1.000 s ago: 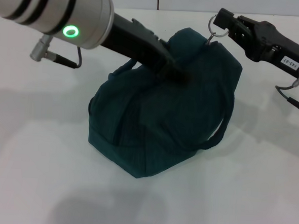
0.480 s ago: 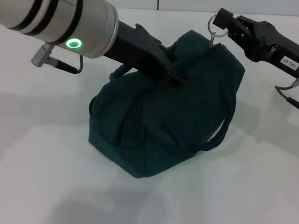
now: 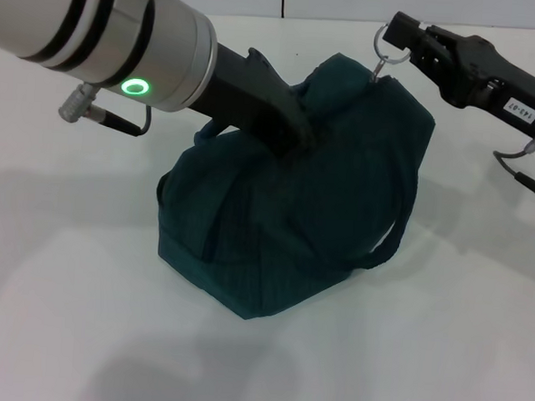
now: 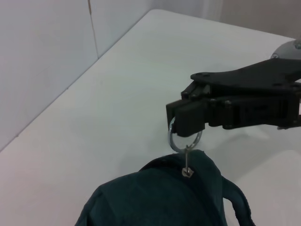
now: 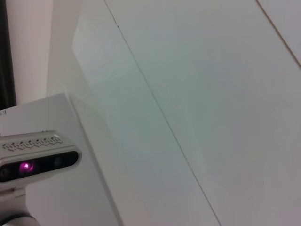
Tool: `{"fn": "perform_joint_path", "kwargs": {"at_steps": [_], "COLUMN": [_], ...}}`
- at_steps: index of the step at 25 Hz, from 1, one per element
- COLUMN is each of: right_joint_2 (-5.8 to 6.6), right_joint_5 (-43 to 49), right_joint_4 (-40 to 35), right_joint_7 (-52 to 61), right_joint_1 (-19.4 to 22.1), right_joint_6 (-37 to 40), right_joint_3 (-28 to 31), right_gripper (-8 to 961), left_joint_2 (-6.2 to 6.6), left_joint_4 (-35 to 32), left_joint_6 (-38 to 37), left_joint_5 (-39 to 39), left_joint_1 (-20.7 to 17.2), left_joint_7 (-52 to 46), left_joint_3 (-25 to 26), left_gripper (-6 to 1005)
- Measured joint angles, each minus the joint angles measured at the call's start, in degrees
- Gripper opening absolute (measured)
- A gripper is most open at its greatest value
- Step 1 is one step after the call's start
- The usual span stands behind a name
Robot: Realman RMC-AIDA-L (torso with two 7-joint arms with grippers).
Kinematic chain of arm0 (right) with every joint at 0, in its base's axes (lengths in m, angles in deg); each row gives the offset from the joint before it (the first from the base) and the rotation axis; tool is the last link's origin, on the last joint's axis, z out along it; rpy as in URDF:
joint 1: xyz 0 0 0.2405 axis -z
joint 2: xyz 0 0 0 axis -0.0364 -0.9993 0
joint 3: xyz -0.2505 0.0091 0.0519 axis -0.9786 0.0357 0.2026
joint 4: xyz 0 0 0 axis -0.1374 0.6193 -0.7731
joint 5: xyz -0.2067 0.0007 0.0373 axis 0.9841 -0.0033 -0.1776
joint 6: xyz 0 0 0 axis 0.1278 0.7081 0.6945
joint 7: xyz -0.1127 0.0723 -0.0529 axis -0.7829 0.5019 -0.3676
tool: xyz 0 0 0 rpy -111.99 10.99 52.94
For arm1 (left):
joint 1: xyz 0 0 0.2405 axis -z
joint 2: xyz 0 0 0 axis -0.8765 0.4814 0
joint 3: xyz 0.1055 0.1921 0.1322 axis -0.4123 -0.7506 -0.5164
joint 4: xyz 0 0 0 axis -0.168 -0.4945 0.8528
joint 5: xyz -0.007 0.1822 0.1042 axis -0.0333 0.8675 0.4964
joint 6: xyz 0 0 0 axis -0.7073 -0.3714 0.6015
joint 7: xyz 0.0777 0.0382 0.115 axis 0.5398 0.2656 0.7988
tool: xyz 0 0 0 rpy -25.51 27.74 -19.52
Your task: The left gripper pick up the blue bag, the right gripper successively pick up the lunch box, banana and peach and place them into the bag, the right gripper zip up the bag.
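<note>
A dark teal-blue bag point(image 3: 294, 211) in plain, unpatterned fabric is seen on a plain white table point(image 3: 62, 288), and a shiny silver ring point(image 4: 184, 139) is seen at its top. The left gripper point(image 3: 290, 134) is coloured black, on an arm of pale silver metal banded with black stripes and marked by a glowing green ring light point(image 3: 135, 87). The right gripper point(image 3: 396, 36) is matte black, and a small white label point(image 3: 518, 108) with dark lettering is carried on its arm.
</note>
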State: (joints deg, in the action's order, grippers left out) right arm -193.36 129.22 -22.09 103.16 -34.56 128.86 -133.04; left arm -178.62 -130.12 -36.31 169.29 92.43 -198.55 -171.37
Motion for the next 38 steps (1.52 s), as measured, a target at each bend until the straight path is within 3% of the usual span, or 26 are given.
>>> {"fn": "perform_joint_path", "kwargs": {"at_steps": [6,11,18,28,38], "right_joint_2": [0.0,0.15,0.45,0.05,0.1], "right_joint_5": [0.17,0.47,0.21,0.48,0.03], "right_joint_4": [0.47,0.67,1.47,5.51,5.28], "right_joint_7": [0.01,-0.02,1.05,1.93,-0.84], "right_joint_1": [0.34,1.51,3.2,2.85,4.48], "right_joint_6": [0.0,-0.49,-5.72,-13.78,-8.09], "right_joint_3": [1.47,3.41,5.58,6.02,8.44], "right_gripper": [117,121,128,137,146], "left_joint_2": [0.08,0.1,0.08,0.01,0.01], "left_joint_4": [-0.32,-1.09,-5.92,-6.69,-4.71], "left_joint_6": [0.05,0.07,-0.08,0.33,4.69], "left_joint_5": [-0.22,-0.34,-0.39,-0.46,-0.48], "left_joint_1": [-0.14,-0.33,-2.14,-2.59,-4.17], "left_joint_7": [0.45,0.79,0.82,0.81,2.03], "left_joint_3": [0.03,0.19,0.27,0.52,0.0], "left_gripper": [67,42,41,41,40]}}
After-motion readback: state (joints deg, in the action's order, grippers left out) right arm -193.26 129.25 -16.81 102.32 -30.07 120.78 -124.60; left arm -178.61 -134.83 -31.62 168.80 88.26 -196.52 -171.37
